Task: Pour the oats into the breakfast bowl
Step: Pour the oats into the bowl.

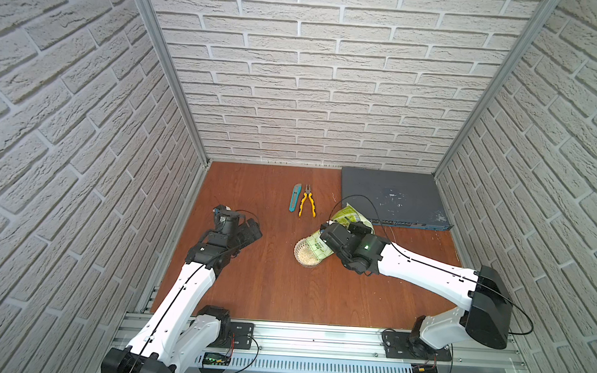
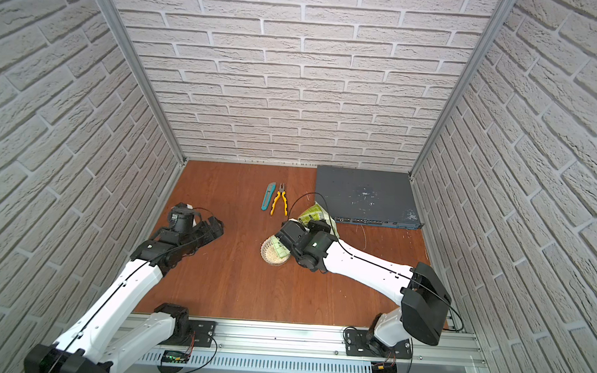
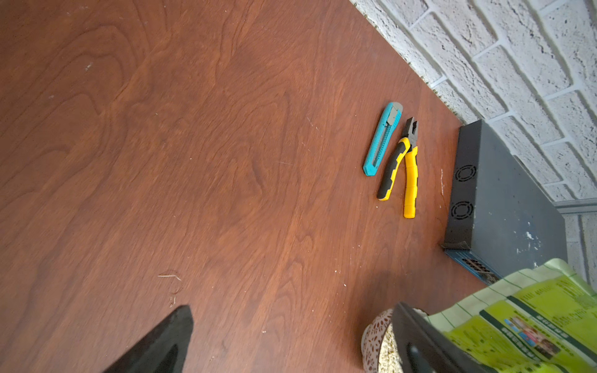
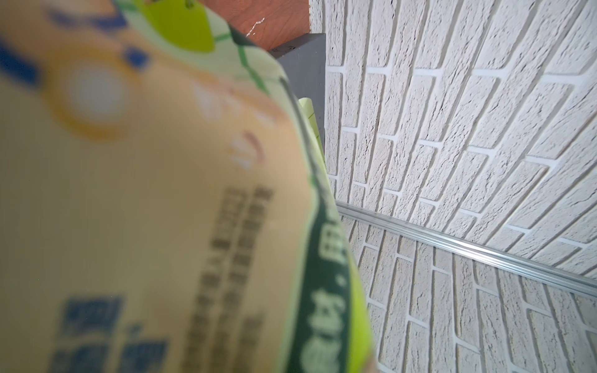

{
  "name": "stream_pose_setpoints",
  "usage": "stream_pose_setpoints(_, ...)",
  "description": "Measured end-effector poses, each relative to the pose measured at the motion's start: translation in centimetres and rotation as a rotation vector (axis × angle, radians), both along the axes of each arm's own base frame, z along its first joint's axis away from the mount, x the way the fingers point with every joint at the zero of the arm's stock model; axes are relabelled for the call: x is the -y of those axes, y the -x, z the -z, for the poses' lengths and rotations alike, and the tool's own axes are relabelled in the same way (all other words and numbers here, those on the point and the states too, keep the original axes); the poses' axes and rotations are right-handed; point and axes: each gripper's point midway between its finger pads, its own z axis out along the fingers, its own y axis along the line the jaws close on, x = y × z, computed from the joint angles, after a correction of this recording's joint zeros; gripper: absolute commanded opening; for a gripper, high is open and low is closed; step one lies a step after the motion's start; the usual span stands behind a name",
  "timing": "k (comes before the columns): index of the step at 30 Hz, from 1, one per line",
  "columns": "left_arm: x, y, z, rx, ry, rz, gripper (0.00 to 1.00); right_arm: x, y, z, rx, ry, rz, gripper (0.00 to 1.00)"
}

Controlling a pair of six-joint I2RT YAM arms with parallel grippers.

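The right hand grasps the tilted pouch, its mouth over the breakfast bowl; oats lie inside. The left hand, released, hovers well apart from the bowl.

The near half of the desk lies bare, so either of my tools can sweep across it freely. Nothing stands close around my left tool, whose fingers are spread wide. Toward the back wall, a teal knife and yellow pliers lie flat just beside each other, with open desk to their left. A grey box fills the back right corner. In the middle, my right tool is clamped on the tilted pouch above the bowl, barring that approach from the right. The pouch's raised end sits close by the box.
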Motion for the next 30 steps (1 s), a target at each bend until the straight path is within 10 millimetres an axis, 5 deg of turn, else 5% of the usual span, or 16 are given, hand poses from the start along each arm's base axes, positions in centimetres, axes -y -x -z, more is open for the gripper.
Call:
stream_pose_setpoints(11, 0.0, 0.0, 0.0, -0.001, 0.006, -0.006, 0.98, 0.3, 0.0, -0.5, 0.023, 0.002, 0.016, 0.04)
stream_pose_setpoints(30, -0.1, 0.0, -0.1, 0.001, 0.011, -0.015, 0.98, -1.9, 0.1, -1.6, 0.094, 0.155, -0.065, 0.04)
